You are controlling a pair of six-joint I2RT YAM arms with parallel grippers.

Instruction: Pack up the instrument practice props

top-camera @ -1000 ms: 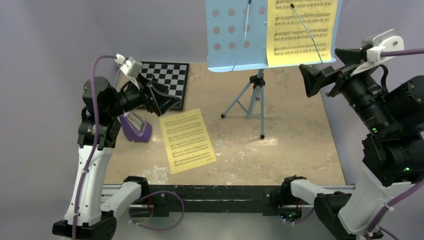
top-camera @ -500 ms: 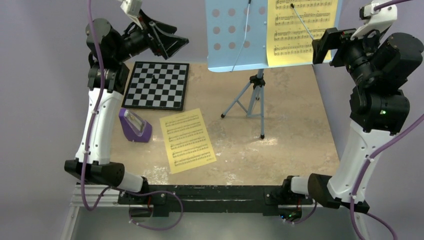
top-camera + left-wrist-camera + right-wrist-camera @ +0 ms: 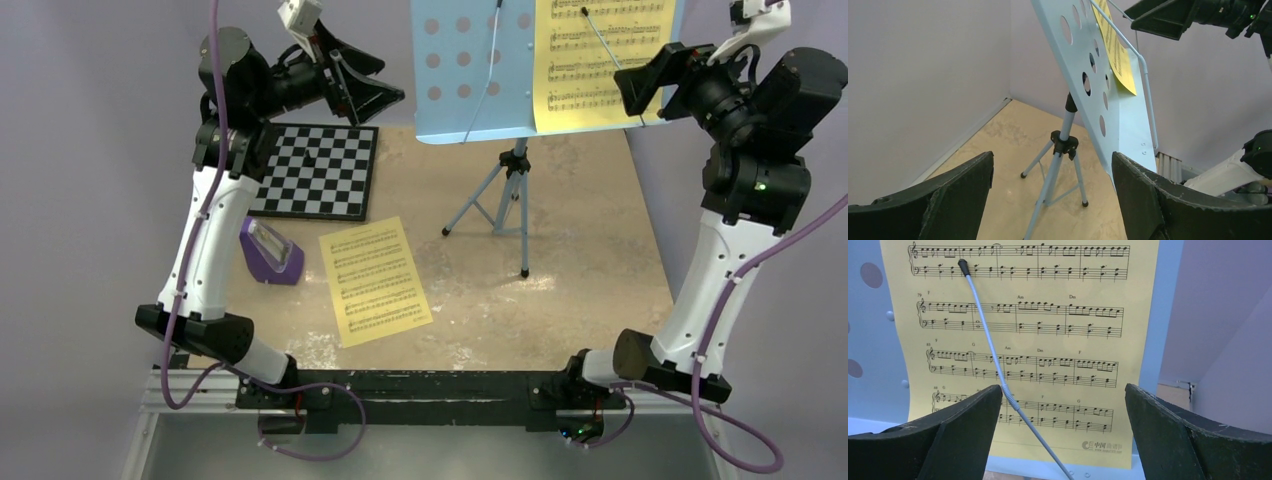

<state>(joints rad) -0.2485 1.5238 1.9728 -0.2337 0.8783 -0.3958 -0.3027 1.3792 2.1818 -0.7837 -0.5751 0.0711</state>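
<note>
Leaving the purple metronome [image 3: 268,252] and loose yellow sheet [image 3: 375,282] lying on the table [image 3: 580,250], the left gripper [image 3: 383,85] is lifting, jaws apart, toward the blue music stand [image 3: 450,120] while the right gripper [image 3: 650,75], likewise spread, is squaring up to its clipped sheet [image 3: 570,70], probably the first pick.

The yellow sheet [image 3: 1058,345] bears chords F, Am, Dm, G and bar numbers 79, 83.

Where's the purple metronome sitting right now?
In the top external view, the purple metronome sits on the left side of the table, just left of the flat yellow music sheet and on the near side of the checkerboard.
</note>
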